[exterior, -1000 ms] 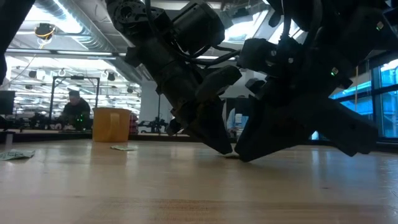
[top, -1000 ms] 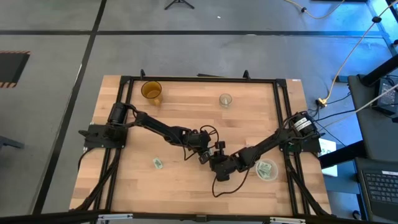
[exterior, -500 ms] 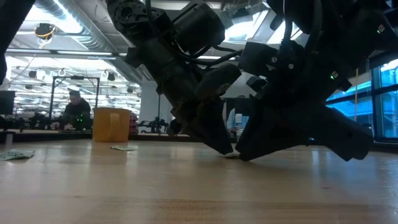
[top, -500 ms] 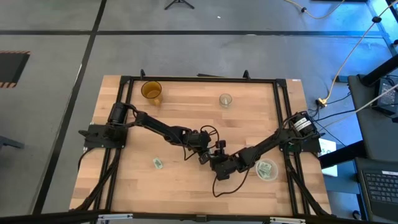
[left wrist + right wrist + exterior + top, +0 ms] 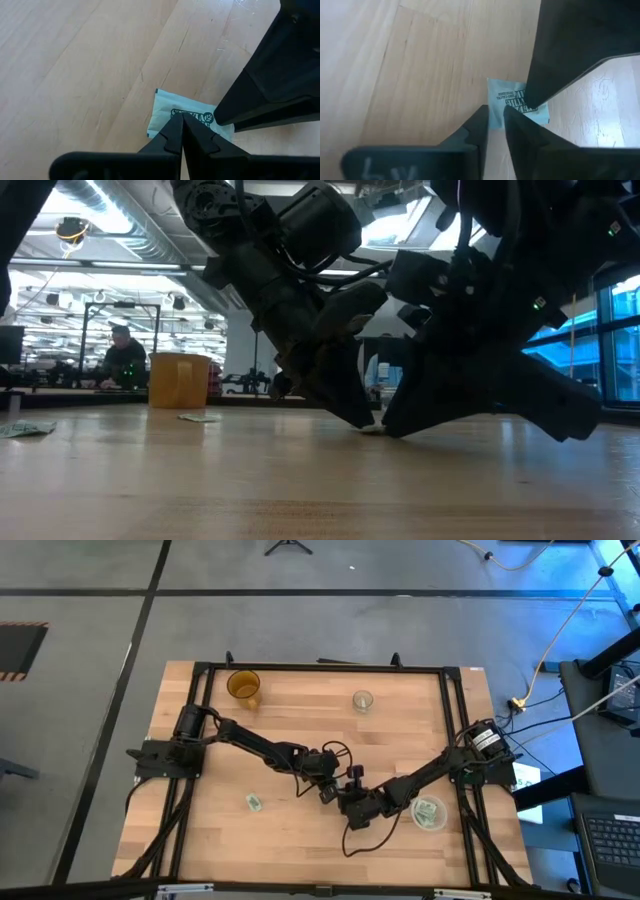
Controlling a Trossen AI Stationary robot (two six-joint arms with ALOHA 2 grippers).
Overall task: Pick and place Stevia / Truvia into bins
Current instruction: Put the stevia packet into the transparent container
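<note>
One Truvia sachet (image 5: pixel 172 117), white with green print, lies flat on the wood mid-table. Both grippers meet over it. My left gripper (image 5: pixel 182 118) is shut, its tip down on the sachet. My right gripper (image 5: pixel 496 108) comes from the opposite side, its fingers a narrow gap apart at the sachet's edge (image 5: pixel 494 102). In the high view the two grippers (image 5: pixel 340 796) cover this sachet. Another sachet (image 5: pixel 254 802) lies flat to the left. The round clear bin (image 5: pixel 428 812) stands to the right with packets inside. My left gripper presses its shut fingertips (image 5: pixel 176 125) down on the printed middle of the sachet (image 5: pixel 192 116), slanting down from the table's left. The sachet stays flat on the wood. My right gripper has one fingertip (image 5: pixel 512 117) on the sachet's edge, slanting down from the right. I cannot tell whether the edge is pinched.
A yellow cup (image 5: pixel 243 686) and a small clear cup (image 5: pixel 362 700) stand near the far edge. In the low view two sachets (image 5: pixel 200 417) (image 5: pixel 20 428) lie on the wood to the left. A black frame (image 5: pixel 200 670) rims the table. A person (image 5: pixel 120 355) sits in the room beyond.
</note>
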